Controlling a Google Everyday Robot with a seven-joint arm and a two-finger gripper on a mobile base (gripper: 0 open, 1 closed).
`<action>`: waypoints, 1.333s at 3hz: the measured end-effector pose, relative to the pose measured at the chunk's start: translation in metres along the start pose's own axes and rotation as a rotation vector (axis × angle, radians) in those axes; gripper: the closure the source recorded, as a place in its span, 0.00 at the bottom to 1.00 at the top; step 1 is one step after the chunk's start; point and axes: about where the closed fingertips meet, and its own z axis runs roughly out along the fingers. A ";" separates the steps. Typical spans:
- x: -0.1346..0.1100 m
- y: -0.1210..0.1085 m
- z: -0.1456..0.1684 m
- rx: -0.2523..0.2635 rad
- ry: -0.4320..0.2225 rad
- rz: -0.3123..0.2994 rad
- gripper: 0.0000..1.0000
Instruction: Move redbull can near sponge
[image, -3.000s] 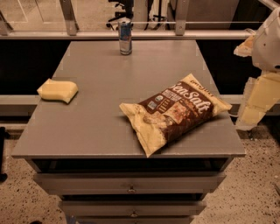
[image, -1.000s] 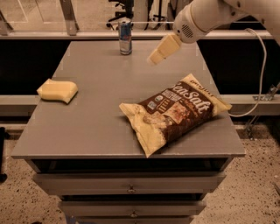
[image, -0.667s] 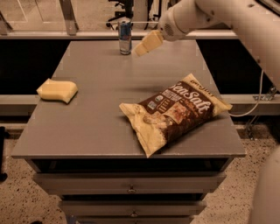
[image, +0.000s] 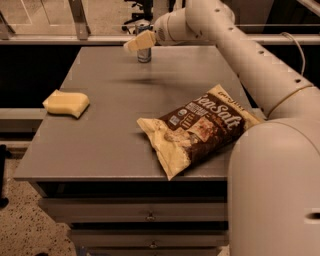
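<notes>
The redbull can (image: 144, 54) stands upright at the far edge of the grey table (image: 110, 100), a little left of centre. My gripper (image: 136, 42) hangs just in front of the can's upper half and partly hides it; whether it touches the can does not show. The pale yellow sponge (image: 66, 103) lies near the table's left edge, well apart from the can and nearer the camera.
A large brown-and-cream chip bag (image: 200, 131) lies on the right front part of the table. My arm (image: 250, 65) reaches across from the right, over the bag's far side. Drawers (image: 150, 216) sit below the tabletop. A railing runs behind the table.
The arm has swung in from the right and across the table's far edge. The gripper moved left from right of the can to in front of it. Can, sponge and bag have not moved.
</notes>
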 end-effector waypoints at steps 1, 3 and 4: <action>-0.007 -0.006 0.042 0.025 -0.080 0.034 0.00; -0.007 -0.019 0.071 0.066 -0.128 0.054 0.13; -0.006 -0.024 0.071 0.082 -0.150 0.057 0.37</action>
